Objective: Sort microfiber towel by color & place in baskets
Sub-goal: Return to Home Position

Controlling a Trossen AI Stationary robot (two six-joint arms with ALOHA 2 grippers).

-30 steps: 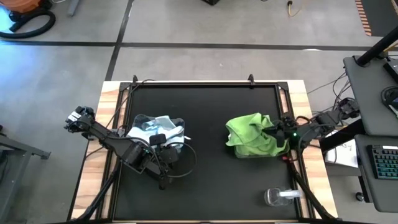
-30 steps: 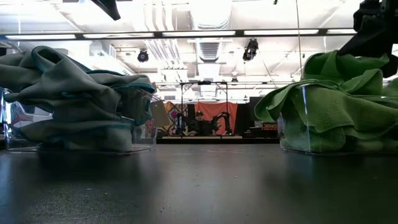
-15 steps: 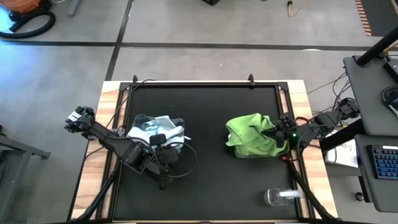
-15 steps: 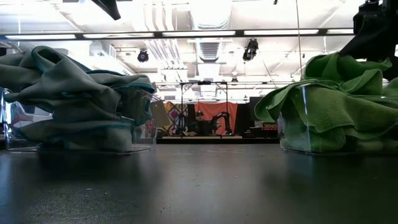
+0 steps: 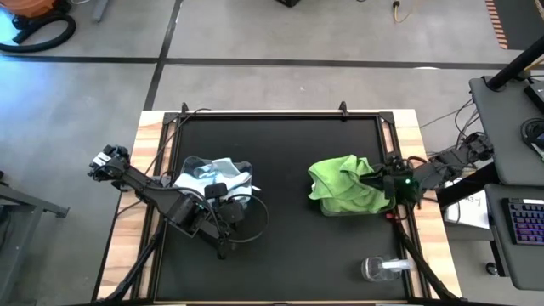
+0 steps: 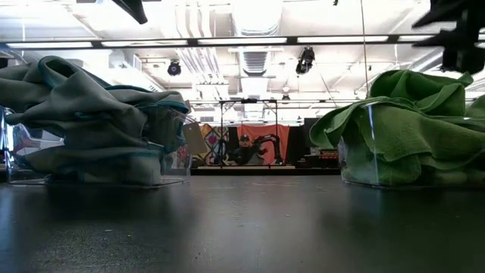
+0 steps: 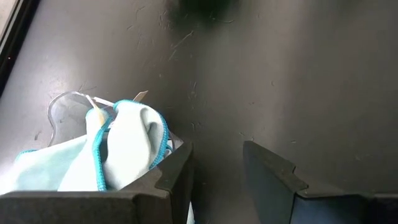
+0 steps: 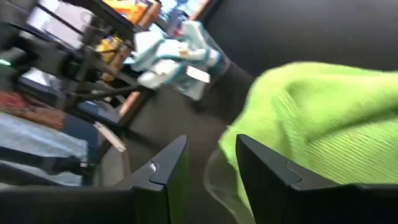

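Looking at both heaps, I judge these cloths to be light, soft and without any stiffness — they fold and hang as they like. The pale blue towels lie piled in the left basket. The lime green towels fill the right basket and drape over its rim. My left gripper is released, with nothing between its fingers, just beside the blue heap. My right gripper is released and empty too, above the outer edge of the green heap. If a cloth must be taken, I would pinch a raised fold on top — not a hanging edge, because pulling there could probably tip the light plastic basket on the counter.
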